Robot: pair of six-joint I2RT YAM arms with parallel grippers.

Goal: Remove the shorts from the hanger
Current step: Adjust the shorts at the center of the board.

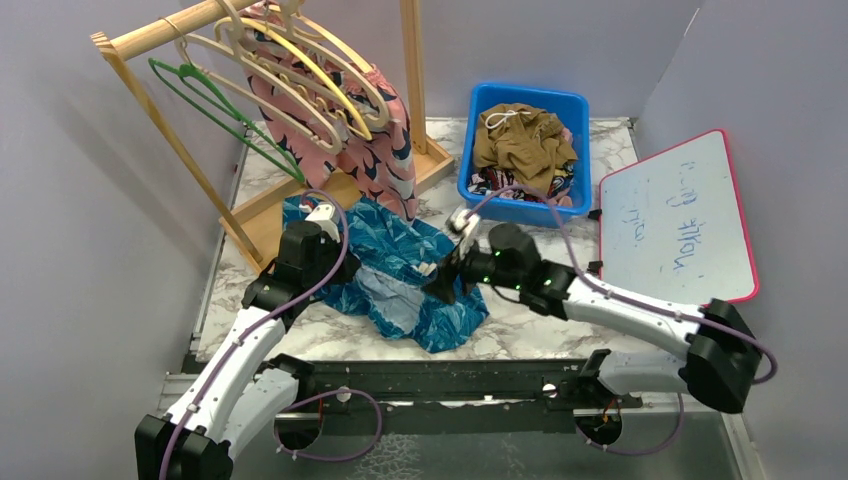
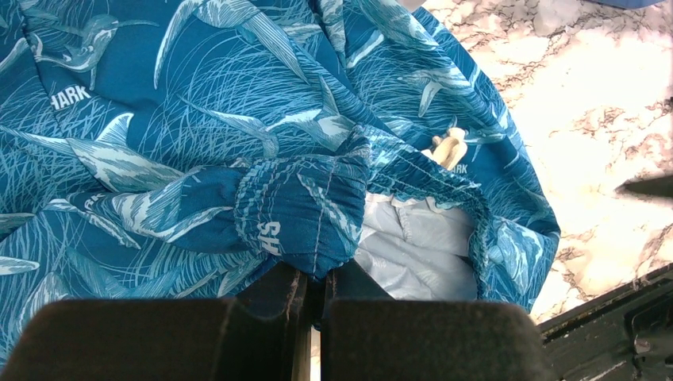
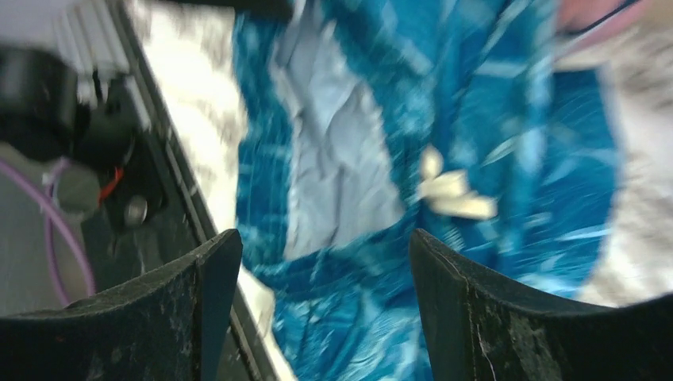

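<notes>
Shorts (image 1: 395,245) on tabletop (image 1: 520,335), hanger bit (image 3: 456,198) poking out

Your left gripper (image 2: 316,279) pinches the shorts' teal waistband, right at its tips. Your right gripper (image 3: 321,242) is wide, holding nothing. The cream hanger bit lies just ahead of it, so that arm is nearer.

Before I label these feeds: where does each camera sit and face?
Top external: above and behind, looking down at the table; left arm and right arm show.
Left wrist: looks along the shut left gripper, pinching the teal shorts.
Right wrist: looks down through the open right gripper.
All share the teal shorts.
</notes>
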